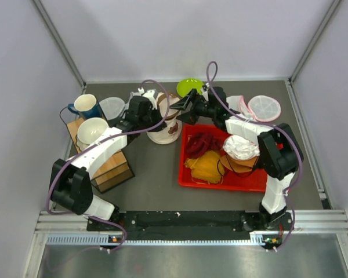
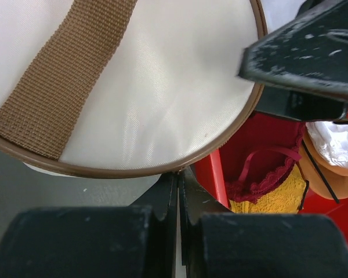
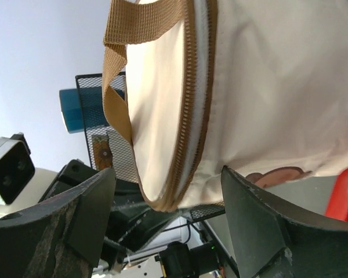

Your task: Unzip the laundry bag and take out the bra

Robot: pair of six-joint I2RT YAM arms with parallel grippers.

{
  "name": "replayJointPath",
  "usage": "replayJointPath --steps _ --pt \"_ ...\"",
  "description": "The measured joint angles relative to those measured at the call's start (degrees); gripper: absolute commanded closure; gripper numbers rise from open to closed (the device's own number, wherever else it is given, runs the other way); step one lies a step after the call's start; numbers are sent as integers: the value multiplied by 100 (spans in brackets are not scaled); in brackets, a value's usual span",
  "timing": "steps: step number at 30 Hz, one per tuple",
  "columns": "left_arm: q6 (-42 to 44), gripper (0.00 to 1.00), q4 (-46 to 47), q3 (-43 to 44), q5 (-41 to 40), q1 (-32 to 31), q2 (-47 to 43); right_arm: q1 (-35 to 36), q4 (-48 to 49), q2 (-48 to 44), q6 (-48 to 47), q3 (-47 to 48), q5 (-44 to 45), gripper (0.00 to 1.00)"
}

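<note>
The cream-beige laundry bag (image 1: 165, 126) stands between my two grippers at the back middle of the table. In the left wrist view its round end (image 2: 162, 87) has a brown strap and brown edging. My left gripper (image 2: 178, 174) is shut, with its tips pinching that brown rim. My right gripper (image 3: 168, 197) is open. Its fingers stand on either side of the bag's lower edge, where the brown zipper (image 3: 194, 116) runs closed round the end. In the top view the left gripper (image 1: 152, 110) and the right gripper (image 1: 184, 107) flank the bag. The black bra is hidden.
A red tray (image 1: 188, 174) to the right of the bag holds a dark red garment (image 1: 202, 142), a yellow one (image 1: 206, 165) and a white cupped one (image 1: 240, 147). A green bowl (image 1: 189, 87), a blue mug (image 1: 86, 106), a white bowl (image 1: 93, 130) on a wooden box and pink-edged mesh pouches (image 1: 264, 107) stand around.
</note>
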Motion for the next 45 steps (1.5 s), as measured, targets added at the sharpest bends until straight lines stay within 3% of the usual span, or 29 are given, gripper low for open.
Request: replayJointPath --steps 2,5,6,8,9,17,26,31,37,39,40,41,45 --pt "0 100 -9 0 -9 -33 0 133 -28 96 -2 136 74 36" --pt "0 100 -24 2 -48 -90 0 260 -133 214 -35 295 219 54" --pt "0 100 -28 9 -59 -107 0 286 -181 245 -46 334 284 74" --pt "0 100 -57 44 -66 -140 2 299 -299 273 -116 367 407 97" --pt "2 100 -87 81 -61 -162 2 297 -378 273 -144 380 457 100" --pt "210 100 -236 260 -308 -192 -15 114 -1016 433 -621 1023 273 100" --pt "621 100 -175 291 -890 120 -323 -417 -2240 1244 -1622 2892 -820 100" --pt "699 100 -96 269 -363 723 -396 -472 -2465 1534 -2105 3449 -1248 100" --pt "763 100 -92 269 297 857 -402 -557 -2632 1950 -2579 3980 -1731 100" --pt "737 100 -83 269 437 857 -396 -579 -2688 1954 -2559 3956 -1731 59" --pt "684 100 -74 269 485 861 -372 -584 -2621 1934 -2498 3899 -1720 51" --pt "638 100 -87 271 494 866 -350 -590 -2490 1884 -2422 3764 -1569 35" --pt "356 100 -269 260 409 859 -251 -872 -2157 1362 -2162 2680 -708 20"
